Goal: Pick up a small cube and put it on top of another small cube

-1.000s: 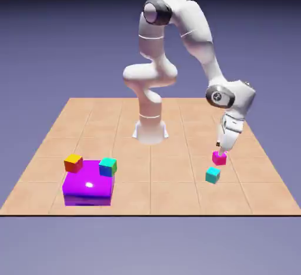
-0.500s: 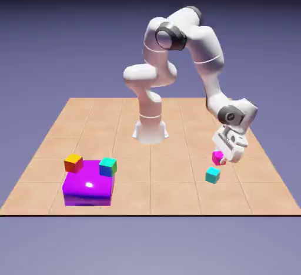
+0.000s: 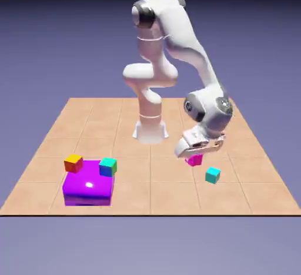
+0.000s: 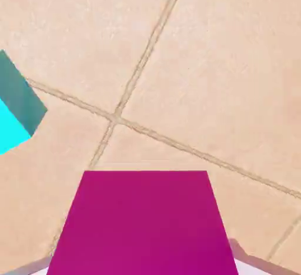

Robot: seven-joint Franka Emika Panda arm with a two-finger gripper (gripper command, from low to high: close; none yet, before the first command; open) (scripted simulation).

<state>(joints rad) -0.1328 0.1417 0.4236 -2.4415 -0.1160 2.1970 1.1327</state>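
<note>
The small magenta-pink cube (image 3: pixel 194 160) hangs just above the tiled table, right of the middle in the exterior view. My gripper (image 3: pixel 194 156) is shut on it, and the hand above is tilted over. In the hand view this cube (image 4: pixel 144 221) fills the bottom middle and hides most of the fingertips. A small teal cube (image 3: pixel 213 175) sits on the table a short way toward the exterior view's lower right of the held cube. The same teal cube (image 4: pixel 14 112) shows at the hand view's left edge, apart from the held cube.
A big flat purple block (image 3: pixel 88 188) lies at the exterior view's lower left. An orange-and-red cube (image 3: pixel 73 163) stands at its far left corner and another teal cube (image 3: pixel 107 166) at its far right corner. The robot's base (image 3: pixel 150 130) stands at the back middle.
The gripper, open over the magenta cube a second ago, has shut on it. It has carried the cube toward the exterior view's left, away from the teal cube, and the hand has turned.
</note>
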